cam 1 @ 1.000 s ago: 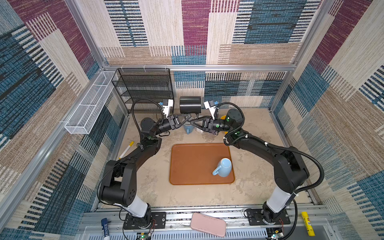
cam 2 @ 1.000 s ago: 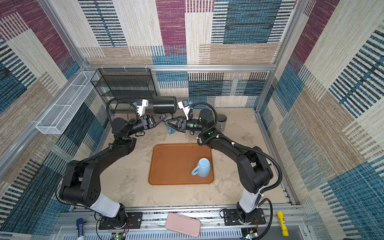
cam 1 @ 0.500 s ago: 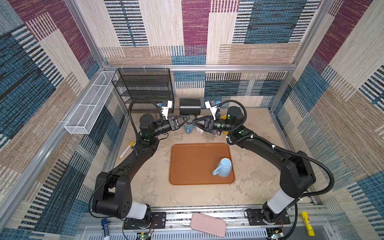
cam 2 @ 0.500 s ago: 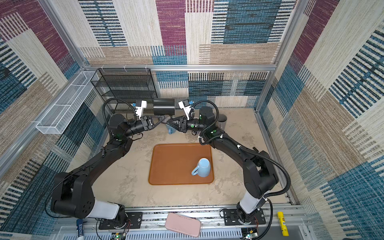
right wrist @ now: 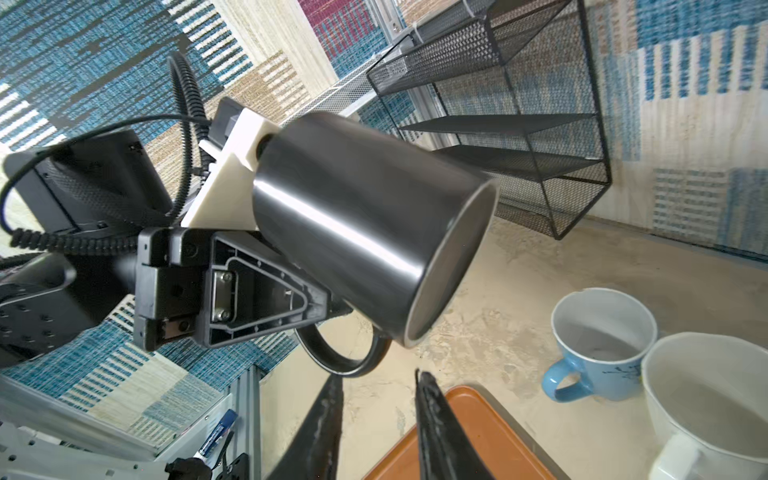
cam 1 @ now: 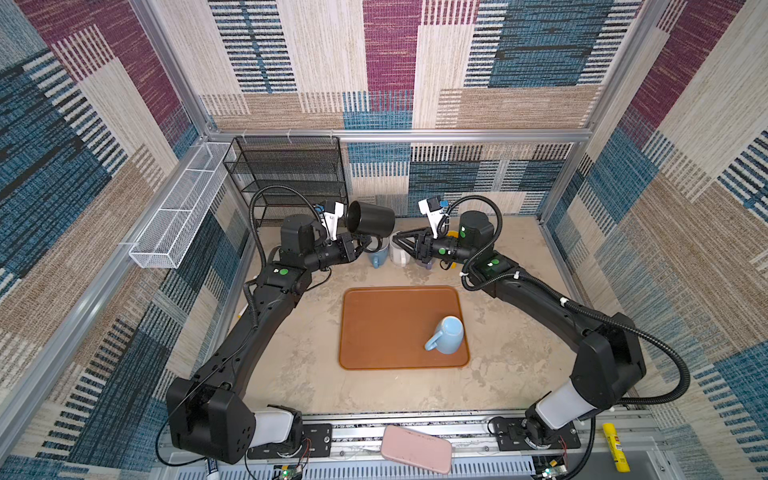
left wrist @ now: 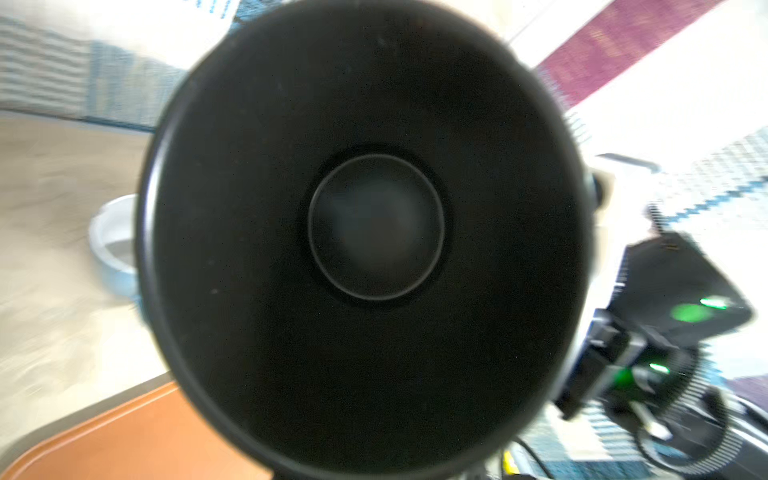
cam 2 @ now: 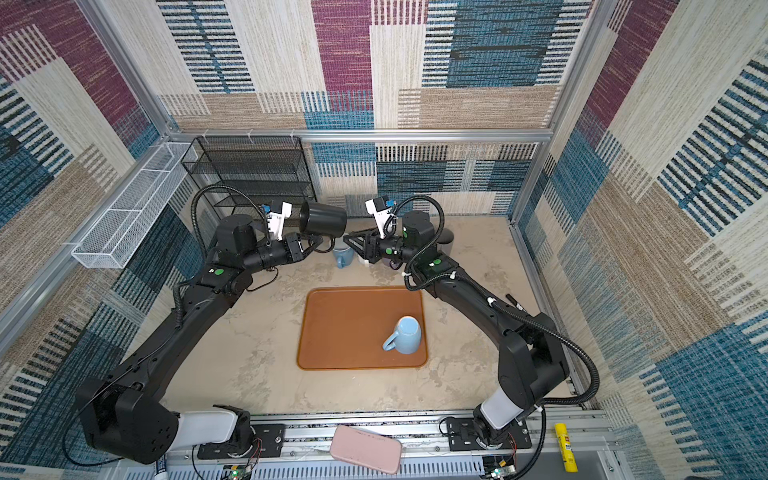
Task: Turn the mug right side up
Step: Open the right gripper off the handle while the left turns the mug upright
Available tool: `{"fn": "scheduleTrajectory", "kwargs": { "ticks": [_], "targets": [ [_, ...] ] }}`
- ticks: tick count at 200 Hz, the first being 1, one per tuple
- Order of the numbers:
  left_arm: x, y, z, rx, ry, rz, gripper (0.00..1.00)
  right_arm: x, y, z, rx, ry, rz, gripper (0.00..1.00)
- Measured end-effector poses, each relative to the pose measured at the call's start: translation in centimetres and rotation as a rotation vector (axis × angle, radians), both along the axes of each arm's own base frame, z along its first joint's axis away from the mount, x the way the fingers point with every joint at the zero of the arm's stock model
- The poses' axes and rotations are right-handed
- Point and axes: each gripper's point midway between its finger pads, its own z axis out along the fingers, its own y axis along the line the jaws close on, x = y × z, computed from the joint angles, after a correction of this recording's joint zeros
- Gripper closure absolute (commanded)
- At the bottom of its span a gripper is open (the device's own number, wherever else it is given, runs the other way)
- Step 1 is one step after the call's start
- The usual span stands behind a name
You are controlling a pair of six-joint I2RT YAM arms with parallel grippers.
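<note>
Half done, I judge: my left pincer point(cam 1: 366, 242) clamps the handle point(right wrist: 345, 369) of the black mug point(cam 1: 371, 219), held on its side just above that pincer, my right pincer point(cam 1: 397, 239) stands slightly parted and empty facing it, so uprighting and setting down remain.

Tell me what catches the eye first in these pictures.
A black mug hangs on its side in the air at the back of the table, its handle pinched by the left fingers. Nearer the front, a light blue mug stands alone on the brown tray.
</note>
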Motion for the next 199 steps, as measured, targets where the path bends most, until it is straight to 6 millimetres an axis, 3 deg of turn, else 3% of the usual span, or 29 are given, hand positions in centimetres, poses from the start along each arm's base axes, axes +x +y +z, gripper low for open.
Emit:
{"fn": "scheduleTrajectory", "kwargs": {
  "ticks": [66,116,199],
  "targets": [
    [1.3,3.6,-5.2,0.336,0.168,0.203,1.00,2.2,-2.0,-0.4,-0.077,0.009,-0.168,0.63],
    [2.4,6.2,-10.6,0.531,0.320,0.304,1.00,3.4,-3.6,-1.1,-0.125,0.027,-0.261,0.63],
    [5.1,8.2,-16.3,0.711,0.435,0.390,1.00,4.2,-5.2,-2.1,-0.174,0.049,-0.337,0.65]
  ]
}}
